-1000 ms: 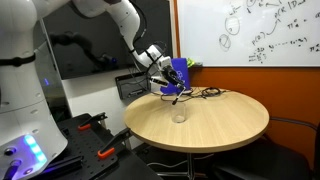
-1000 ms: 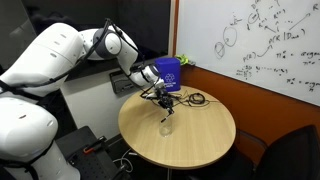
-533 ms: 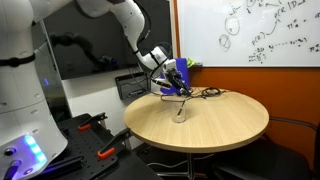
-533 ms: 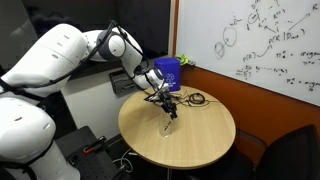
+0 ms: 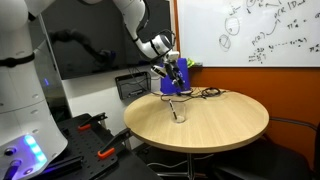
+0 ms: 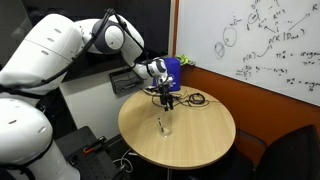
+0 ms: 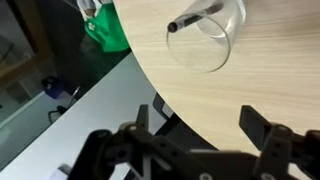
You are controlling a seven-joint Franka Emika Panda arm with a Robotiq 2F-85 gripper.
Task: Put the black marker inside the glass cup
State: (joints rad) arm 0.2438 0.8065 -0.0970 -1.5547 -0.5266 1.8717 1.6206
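Observation:
The glass cup [image 5: 179, 114] [image 6: 164, 127] stands on the round wooden table [image 5: 225, 122] [image 6: 203, 142]. The black marker [image 5: 178, 106] [image 6: 163, 121] leans inside it, its top end poking above the rim. In the wrist view the cup [image 7: 212, 40] lies at the top edge with the marker [image 7: 190, 20] across its mouth. My gripper [image 5: 173, 72] [image 6: 165, 90] [image 7: 202, 125] hangs above the cup, open, nothing between its fingers [image 7: 262, 128].
A blue box [image 5: 178, 78] [image 6: 171, 68] and a tangle of black cables [image 5: 206, 94] [image 6: 196, 99] sit at the table's back. The table top lies below the gripper. Red and black tools [image 5: 92, 124] lie on the black workbench.
The gripper opened and let go of the marker, which now rests in the cup. The arm has turned the gripper above the cup.

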